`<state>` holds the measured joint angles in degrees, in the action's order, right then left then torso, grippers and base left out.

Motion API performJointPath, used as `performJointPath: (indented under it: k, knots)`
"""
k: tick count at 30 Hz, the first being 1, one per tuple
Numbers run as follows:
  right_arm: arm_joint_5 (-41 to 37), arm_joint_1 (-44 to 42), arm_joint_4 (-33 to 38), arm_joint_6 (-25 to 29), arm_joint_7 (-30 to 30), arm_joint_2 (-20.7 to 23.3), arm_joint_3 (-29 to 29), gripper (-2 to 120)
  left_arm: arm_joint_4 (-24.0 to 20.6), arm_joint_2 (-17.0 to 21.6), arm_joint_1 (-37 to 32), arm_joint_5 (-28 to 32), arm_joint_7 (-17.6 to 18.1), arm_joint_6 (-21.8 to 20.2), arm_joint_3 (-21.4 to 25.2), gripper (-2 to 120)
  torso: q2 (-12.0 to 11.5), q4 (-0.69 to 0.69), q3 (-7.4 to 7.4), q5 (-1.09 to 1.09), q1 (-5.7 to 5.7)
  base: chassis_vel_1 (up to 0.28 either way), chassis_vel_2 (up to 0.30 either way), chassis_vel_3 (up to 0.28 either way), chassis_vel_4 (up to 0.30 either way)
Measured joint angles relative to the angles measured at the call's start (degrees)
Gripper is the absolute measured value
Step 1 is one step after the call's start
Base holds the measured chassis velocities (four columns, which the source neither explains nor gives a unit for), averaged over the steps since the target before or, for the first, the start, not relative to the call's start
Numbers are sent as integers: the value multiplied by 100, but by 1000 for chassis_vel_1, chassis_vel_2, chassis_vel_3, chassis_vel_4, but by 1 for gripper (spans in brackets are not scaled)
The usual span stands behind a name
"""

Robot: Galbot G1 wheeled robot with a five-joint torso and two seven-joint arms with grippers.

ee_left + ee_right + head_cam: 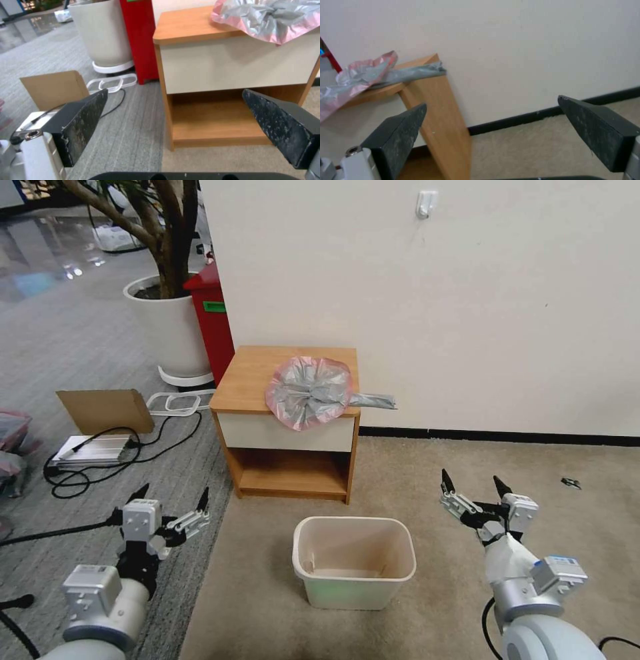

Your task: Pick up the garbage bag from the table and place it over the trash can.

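Note:
The garbage bag [310, 391] lies crumpled on the right half of the table [248, 373], grey with a pink rim, its twisted tail hanging past the table's right edge. The left wrist view catches the garbage bag [266, 17] spilling over the table's [186, 27] front edge; the right wrist view shows the bag [363, 75] and its tail on the table [436, 100] corner. The trash can [354, 561] stands empty on the carpet in front of the table. My left gripper [172, 496] hovers open, low at the left. My right gripper [472, 484] hovers open at the right.
A red cabinet [212, 320] and a big white plant pot [170, 323] stand left of the table by the wall. Cardboard [105, 410], a metal box [90, 450] and black cables [133, 443] lie on the grey floor at left. Beige carpet surrounds the bin.

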<state>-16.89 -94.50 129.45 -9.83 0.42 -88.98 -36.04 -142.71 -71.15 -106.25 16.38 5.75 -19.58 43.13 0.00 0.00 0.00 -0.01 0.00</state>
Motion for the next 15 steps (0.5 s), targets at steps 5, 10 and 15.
performJointPath:
  k: [5,10,15]
  knots:
    - [-1396,531,-498,52,144,124,355,100,15,33,-87,81,-41,251,13,100,0,-1,0,1,0,0,0,0,0]
    - [-3143,1362,-1139,166,355,164,749,100,5,31,-214,85,-42,381,103,100,0,0,0,1,0,0,0,0,0]
    - [-4359,2282,-1829,266,646,52,1022,100,-54,-18,-368,82,-42,452,153,100,0,1,1,1,0,0,0,0,0]
